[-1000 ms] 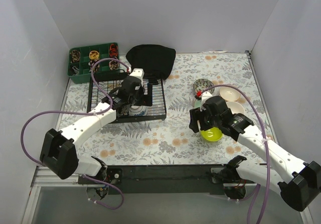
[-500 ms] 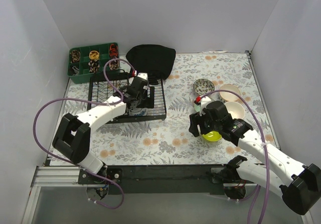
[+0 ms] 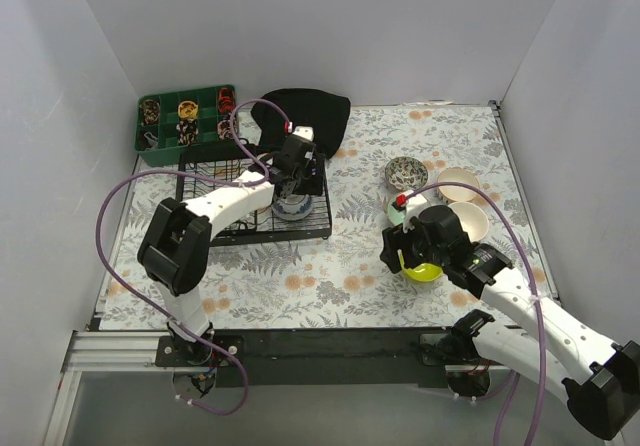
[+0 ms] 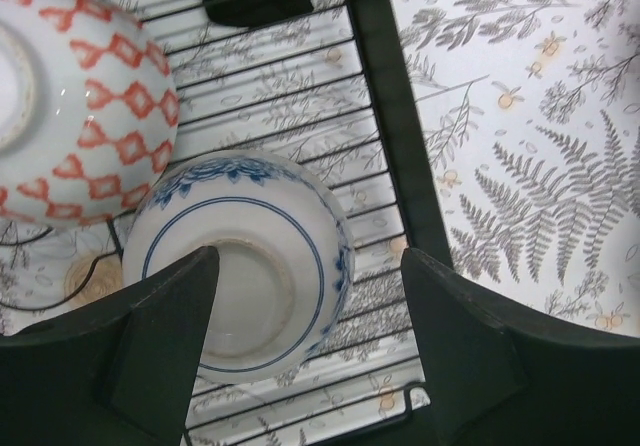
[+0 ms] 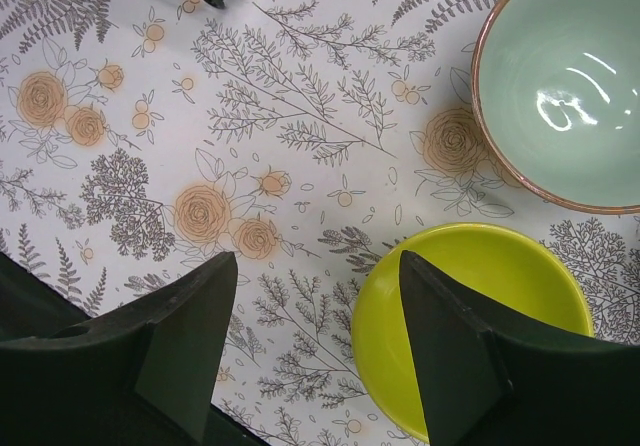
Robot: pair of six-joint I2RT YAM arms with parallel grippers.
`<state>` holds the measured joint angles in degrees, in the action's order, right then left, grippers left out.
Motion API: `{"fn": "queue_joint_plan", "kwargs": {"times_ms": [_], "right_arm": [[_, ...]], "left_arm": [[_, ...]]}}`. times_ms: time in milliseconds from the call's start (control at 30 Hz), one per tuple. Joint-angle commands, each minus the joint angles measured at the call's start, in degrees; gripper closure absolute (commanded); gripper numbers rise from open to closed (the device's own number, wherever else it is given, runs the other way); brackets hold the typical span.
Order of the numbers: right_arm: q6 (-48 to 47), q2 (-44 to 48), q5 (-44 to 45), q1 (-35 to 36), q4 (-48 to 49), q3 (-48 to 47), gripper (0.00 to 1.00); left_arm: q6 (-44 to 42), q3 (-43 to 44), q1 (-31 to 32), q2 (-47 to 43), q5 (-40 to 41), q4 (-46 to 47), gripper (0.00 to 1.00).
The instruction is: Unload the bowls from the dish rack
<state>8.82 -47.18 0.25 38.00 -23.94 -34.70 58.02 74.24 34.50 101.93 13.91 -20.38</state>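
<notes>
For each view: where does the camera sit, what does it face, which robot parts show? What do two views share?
Top external: above, behind the bases, looking down at the table; left arm and right arm show.
Left wrist: straight down onto the blue-patterned bowl in the dish rack; left hand.
Right wrist: down onto the lime-green bowl; right hand.
Shared: lime-green bowl, top and right wrist.

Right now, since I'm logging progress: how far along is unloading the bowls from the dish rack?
Done: the glossy lime-green bowl sits on the flowered table beside the pale mint bowl, the right gripper open above it. In hand: the open left gripper straddles an upturned blue-rimmed white bowl in the black wire dish rack. Left: that bowl and the red-diamond bowl beside it.
</notes>
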Motion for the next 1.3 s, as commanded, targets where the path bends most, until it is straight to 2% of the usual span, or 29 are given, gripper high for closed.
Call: {"fn": "queue_joint_plan", "kwargs": {"times_ms": [0, 167, 300, 433, 467, 567, 800, 933, 1267], "right_arm": [[-0.82, 1.21, 0.89, 0.23, 0.83, 0.07, 0.26], [-0.73, 1.91, 0.37, 0.23, 0.74, 0.16, 0.26], [-0.82, 2.62, 0.19, 0.23, 0.83, 0.33, 0.26], [-0.73, 2.79, 0.19, 0.23, 0.74, 0.60, 0.26], [-0.82, 2.79, 0.19, 0.23, 0.74, 0.60, 0.26], [-0.56, 2.62, 0.19, 0.23, 0.92, 0.77, 0.26], [-0.56, 2.35, -1.48, 0.23, 1.00, 0.77, 0.26], [-0.56, 2.18, -1.48, 0.15, 1.09, 0.86, 0.26], [-0.38, 1.12, -1.83, 0.23, 1.44, 1.12, 0.26]], "left_arm": [[-2.81, 2.92, -0.05, 3.10, 3.22, -0.45, 0.26], [-5.81, 5.57, -0.05, 3.63, 4.98, 0.78, 0.24], [-9.23, 2.85, -0.14, -0.76, 3.93, 3.06, 0.15], [-18.80, -2.86, 0.21, -7.00, 2.09, 7.72, 0.08], [-24.04, -5.48, 0.39, -9.10, 1.91, 8.51, 0.08], [-32.67, -9.01, 0.92, -11.83, 0.07, 10.53, 0.06], [-44.64, -16.75, 4.08, -15.36, -4.42, 14.49, 0.04], [-47.64, -17.72, 5.31, -12.91, -4.25, 14.41, 0.04], [-48.70, -16.58, 7.25, -6.23, -0.03, 14.67, 0.04]]}}
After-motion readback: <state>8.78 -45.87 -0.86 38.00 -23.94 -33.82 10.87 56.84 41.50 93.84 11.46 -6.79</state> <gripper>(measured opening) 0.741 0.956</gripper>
